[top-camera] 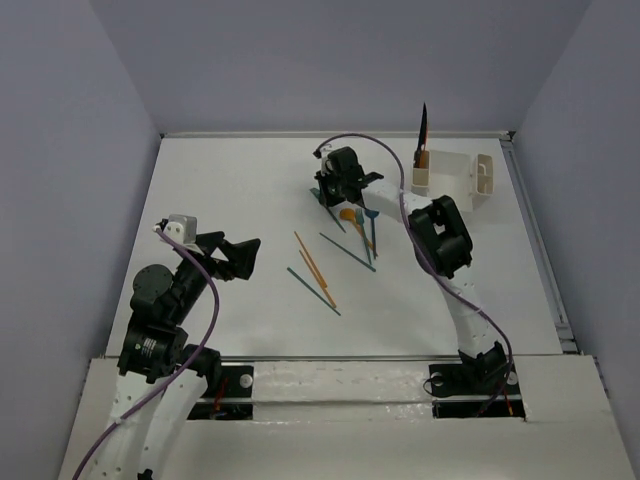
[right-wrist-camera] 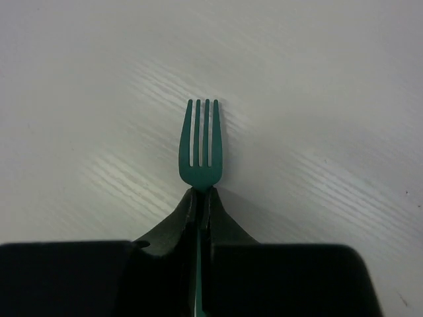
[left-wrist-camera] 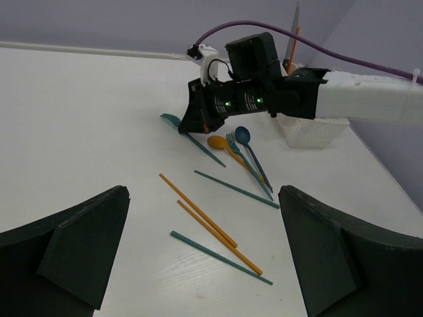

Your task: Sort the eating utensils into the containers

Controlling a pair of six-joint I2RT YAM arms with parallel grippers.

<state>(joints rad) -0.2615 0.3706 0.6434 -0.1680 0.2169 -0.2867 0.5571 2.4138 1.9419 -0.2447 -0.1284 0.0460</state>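
Teal fork [right-wrist-camera: 201, 145] is pinched at its neck between the closed fingers of the right gripper [right-wrist-camera: 201, 197], tines pointing out, low over the middle of the table [top-camera: 230, 180], towards the far edge. Just beside it lie an orange spoon [left-wrist-camera: 217, 141] and a blue spoon [left-wrist-camera: 242, 135]. Nearer the arms, two orange chopsticks [left-wrist-camera: 198, 210] and two teal chopsticks [left-wrist-camera: 221, 258] lie scattered. Open and empty, the left gripper [top-camera: 240, 257] hovers towards the left edge. In the far right corner stands the caddy [top-camera: 460, 175], with a knife [top-camera: 423, 120] upright in its left end cup.
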